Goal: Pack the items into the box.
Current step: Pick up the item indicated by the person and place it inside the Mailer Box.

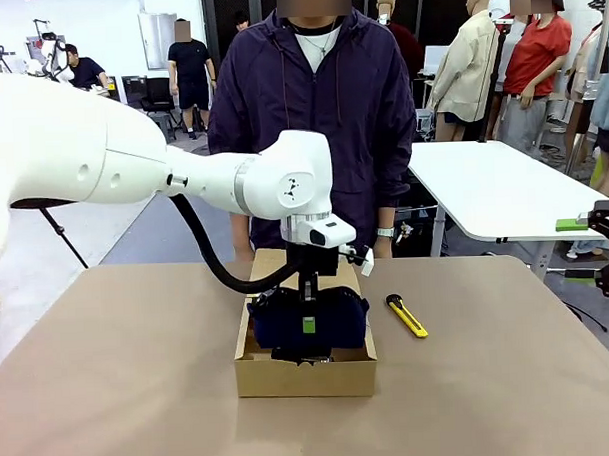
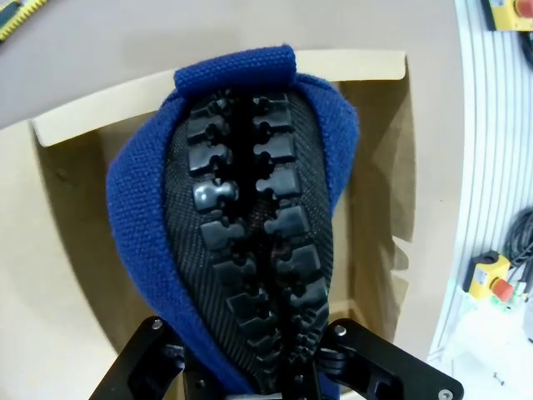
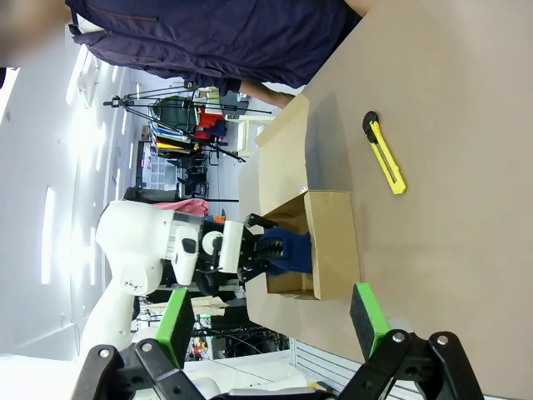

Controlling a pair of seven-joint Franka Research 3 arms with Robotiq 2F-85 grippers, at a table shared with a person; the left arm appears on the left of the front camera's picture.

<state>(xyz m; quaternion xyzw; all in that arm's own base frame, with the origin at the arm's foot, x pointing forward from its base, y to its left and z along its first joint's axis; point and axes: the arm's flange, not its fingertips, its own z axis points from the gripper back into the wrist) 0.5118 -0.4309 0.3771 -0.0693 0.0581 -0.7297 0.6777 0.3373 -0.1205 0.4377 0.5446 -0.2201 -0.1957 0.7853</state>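
Note:
My left gripper [image 1: 308, 328] is shut on the navy blue pouch [image 1: 310, 323] and holds it just over the open brown cardboard box [image 1: 306, 376] at the table's middle. In the left wrist view the pouch [image 2: 141, 208] hangs zipper-up between my fingers, with the box's inside [image 2: 379, 183] below it. The pouch [image 3: 293, 252] and the box [image 3: 331, 242] also show in the right wrist view. A yellow-and-black utility knife [image 1: 407, 315] lies on the table to the right of the box; the knife [image 3: 385, 155] is in the right wrist view too. My right gripper [image 3: 271, 321] stands open at the table's right edge, nothing between its green pads.
A person in a dark purple jacket [image 1: 315, 108] stands at the far side, close behind the box, hands down by the table's edge. The box's flap lid [image 1: 276, 262] lies open toward the person. A white table [image 1: 493, 186] stands behind on the right.

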